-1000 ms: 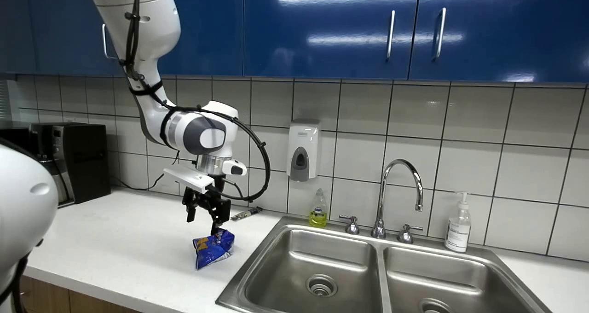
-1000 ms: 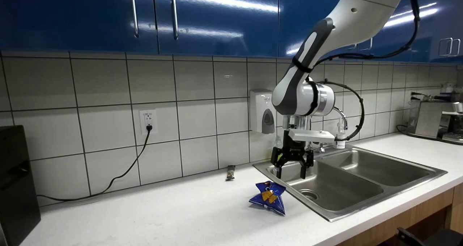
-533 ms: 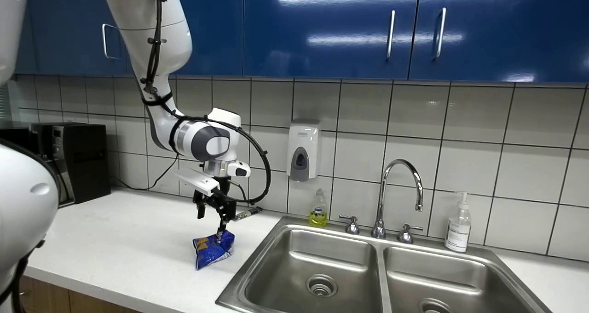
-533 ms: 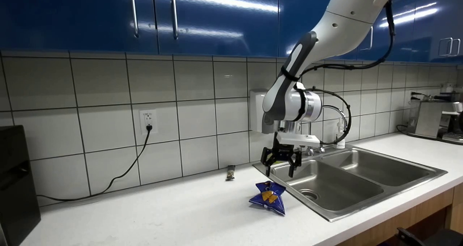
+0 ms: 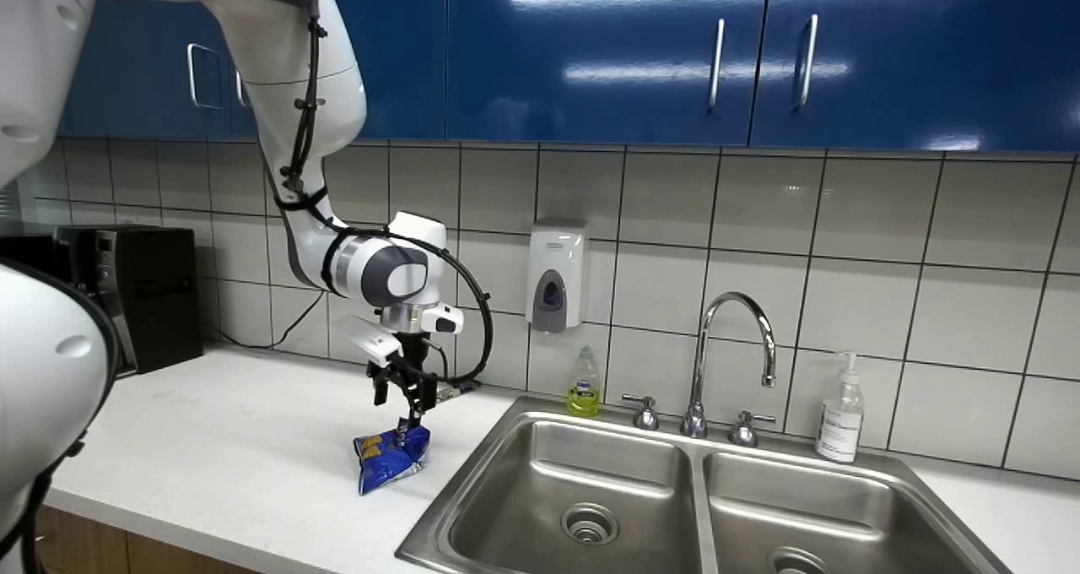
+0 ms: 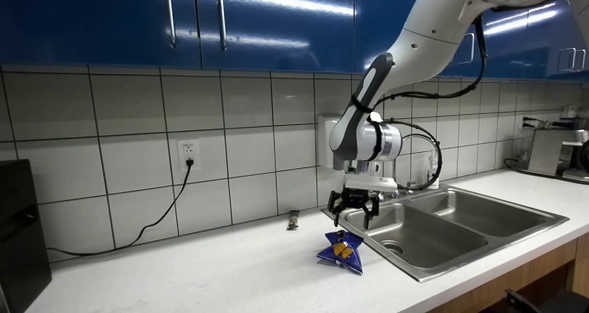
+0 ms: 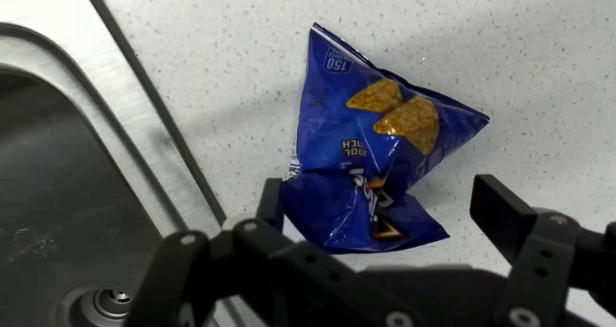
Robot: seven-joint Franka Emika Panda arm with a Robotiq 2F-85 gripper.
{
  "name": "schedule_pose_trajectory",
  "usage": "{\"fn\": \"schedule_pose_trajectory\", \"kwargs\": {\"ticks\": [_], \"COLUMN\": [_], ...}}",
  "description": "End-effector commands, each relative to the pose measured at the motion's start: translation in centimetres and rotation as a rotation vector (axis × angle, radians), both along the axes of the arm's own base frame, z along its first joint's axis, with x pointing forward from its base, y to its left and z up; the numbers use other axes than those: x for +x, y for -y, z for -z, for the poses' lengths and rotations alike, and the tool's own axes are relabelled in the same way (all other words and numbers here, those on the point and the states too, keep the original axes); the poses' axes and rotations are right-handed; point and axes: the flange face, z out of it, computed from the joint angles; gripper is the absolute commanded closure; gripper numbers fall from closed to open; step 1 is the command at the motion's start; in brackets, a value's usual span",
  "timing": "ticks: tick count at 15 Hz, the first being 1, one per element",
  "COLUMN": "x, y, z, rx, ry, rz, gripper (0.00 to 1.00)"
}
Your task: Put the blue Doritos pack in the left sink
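The blue Doritos pack [image 5: 390, 460] lies on the white counter beside the sink, and it also shows in an exterior view [image 6: 339, 254] and in the wrist view [image 7: 337, 125]. My gripper [image 5: 397, 411] is open and empty, pointing down just above the pack's end nearer the wall; it also shows in an exterior view [image 6: 351, 224]. In the wrist view, my gripper [image 7: 378, 194] spans the pack's crimped end, with one finger on each side. Whether a finger touches the pack, I cannot tell. The left sink [image 5: 506, 515] is the basin nearer the pack, with a round drain.
The right basin [image 5: 810, 506] adjoins the left sink. A faucet [image 5: 696, 371], a yellow soap bottle [image 5: 583, 388] and a pump bottle [image 5: 840, 414] stand behind the basins. A small wrapped bar [image 6: 293, 220] lies near the wall. A black appliance [image 5: 160, 295] stands at the counter's end.
My gripper has come down and across, from slightly higher up and farther from the wall to just above the pack's end. It stays open. The pack has not moved.
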Motion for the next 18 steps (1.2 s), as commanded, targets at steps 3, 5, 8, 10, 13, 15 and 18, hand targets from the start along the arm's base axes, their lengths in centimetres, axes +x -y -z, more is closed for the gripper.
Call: {"fn": "schedule_pose_trajectory", "kwargs": {"ticks": [3,5,8,10,13,15,18], "x": [1.0,1.2,1.5,1.7,2.0,2.3,2.7], "y": [-0.4,-0.5,-0.7,-0.8,-1.1,-1.2,-1.4], "z": [1.1,1.4,1.9,2.2,2.7,3.0,3.4], "rx": [-0.020,-0.023,-0.028,-0.032,-0.037,-0.041,-0.045], "ry": [0.007,0.007,0.007,0.007,0.008,0.007,0.005], "rz": [0.080,0.096,0.116,0.129,0.145,0.150,0.159], "gripper": [0.00,0.00,0.00,0.00,0.00,0.00,0.00]}}
